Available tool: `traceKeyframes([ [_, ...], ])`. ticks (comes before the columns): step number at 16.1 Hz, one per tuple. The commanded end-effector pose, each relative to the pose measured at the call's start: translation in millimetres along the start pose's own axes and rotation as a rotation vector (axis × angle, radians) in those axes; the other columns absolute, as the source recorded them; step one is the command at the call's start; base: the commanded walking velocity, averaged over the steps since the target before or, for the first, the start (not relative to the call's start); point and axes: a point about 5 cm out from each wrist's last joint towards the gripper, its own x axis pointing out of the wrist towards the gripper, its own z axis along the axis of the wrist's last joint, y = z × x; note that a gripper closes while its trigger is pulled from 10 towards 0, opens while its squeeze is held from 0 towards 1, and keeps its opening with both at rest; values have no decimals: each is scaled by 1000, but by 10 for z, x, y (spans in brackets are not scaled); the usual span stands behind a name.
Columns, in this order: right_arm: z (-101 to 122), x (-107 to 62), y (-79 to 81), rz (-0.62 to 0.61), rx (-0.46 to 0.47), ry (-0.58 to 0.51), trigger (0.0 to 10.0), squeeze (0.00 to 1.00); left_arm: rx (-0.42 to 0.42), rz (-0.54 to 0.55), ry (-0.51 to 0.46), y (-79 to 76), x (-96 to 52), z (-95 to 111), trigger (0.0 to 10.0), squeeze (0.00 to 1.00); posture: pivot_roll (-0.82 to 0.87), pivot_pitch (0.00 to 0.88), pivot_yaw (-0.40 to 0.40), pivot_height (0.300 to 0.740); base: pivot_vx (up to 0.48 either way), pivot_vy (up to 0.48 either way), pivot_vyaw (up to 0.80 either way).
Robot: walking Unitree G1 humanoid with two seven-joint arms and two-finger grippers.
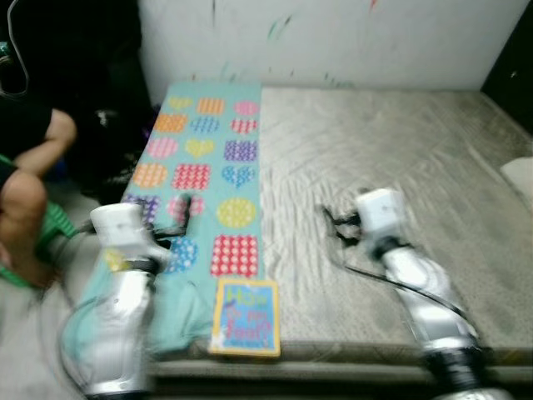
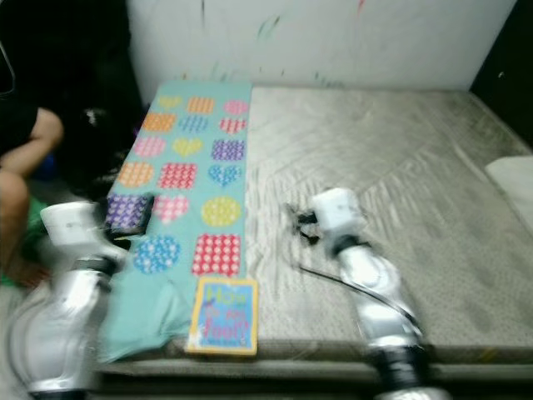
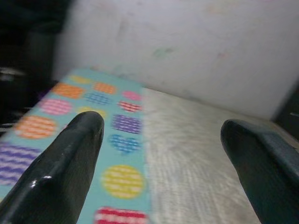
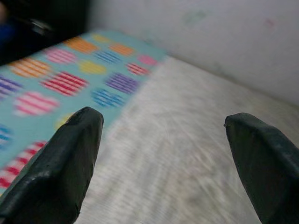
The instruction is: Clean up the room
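Note:
A teal blanket [image 1: 202,175] patterned with coloured hearts and dots lies along the left side of a bare grey mattress [image 1: 400,158]. A yellow and blue picture book [image 1: 244,317] rests at the mattress's front edge, partly on the blanket. My left gripper [image 3: 161,126] is open above the blanket, with nothing between its fingers [image 3: 70,154]. Further right, my right gripper [image 4: 163,121] is open over the mattress beside the blanket's edge, also holding nothing. The head views are blurred.
A person [image 1: 25,192] sits at the left beside the bed, next to something green [image 1: 57,223]. Dark items [image 1: 100,125] stand in the back left corner. A marked white wall [image 1: 333,33] runs behind the mattress. A pale pillow [image 1: 520,179] lies at the right edge.

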Motion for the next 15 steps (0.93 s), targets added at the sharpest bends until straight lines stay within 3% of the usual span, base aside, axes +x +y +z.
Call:
traceKeyframes([
  [1, 91, 14, 27, 4, 5, -30, 10000, 0, 33, 31, -7, 106, -15, 54, 10000, 0, -163, 0, -15, 740, 274, 0, 0],
  [7, 120, -34, -17, -4, -18, -26, 10000, 0, 46, 61, 14, 90, 22, 52, 10000, 0, -169, 0, -19, 740, 129, 0, 0],
  [12, 110, -34, 13, 0, -11, -18, 10000, 0, 32, 80, 11, 103, 23, 58, 10000, 0, -161, 0, -25, 740, 0, 0, -800],
  [15, 115, -25, 76, 14, -4, -20, 10000, 0, 13, 75, 8, 104, 19, 52, 10000, 0, -165, 0, -20, 740, 0, 0, 0],
])
